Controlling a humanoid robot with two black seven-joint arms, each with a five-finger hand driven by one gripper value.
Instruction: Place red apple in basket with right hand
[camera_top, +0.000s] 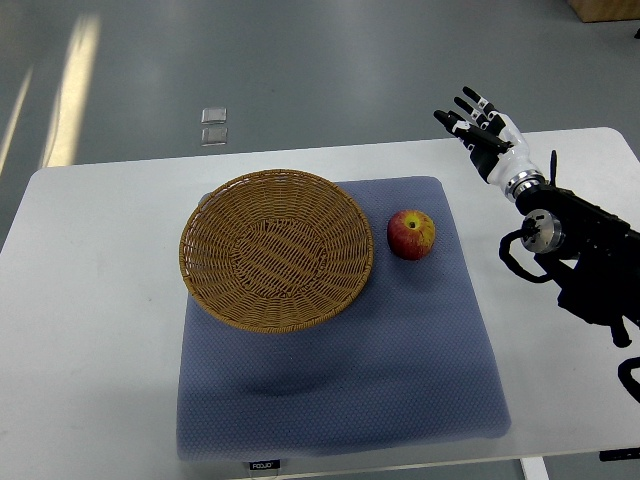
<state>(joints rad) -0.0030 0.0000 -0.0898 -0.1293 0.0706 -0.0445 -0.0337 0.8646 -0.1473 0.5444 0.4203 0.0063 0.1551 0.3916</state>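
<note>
Top view shows the round red apple with a yellow patch (411, 234) sitting upright on the blue-grey padded mat (400, 370), just beside the right rim of the shallow woven wicker basket (276, 249) and not touching it. The basket holds nothing and lies on the same mat, which covers the middle of the white table (90, 330).

The step in hand, judging by this layout, is the reach: the robot's black-and-white right hand (480, 135) hangs well apart from the apple, beyond it and to its right, above the table's far edge. Its fingers (470, 100) are extended and spread, unclenched, and they hold and touch nothing. No left arm shows anywhere.

To do this step well, the hand likely needs to come down over the apple from the side away from the basket, so the fingers close around the fruit's widest part without nudging it into the wicker rim. A round apple on soft padding may roll if pushed off-centre, so an even wrap from above or from the right seems safest. The carry afterwards is short, since the basket sits immediately left of the apple; clearing the raised rim matters most.
</note>
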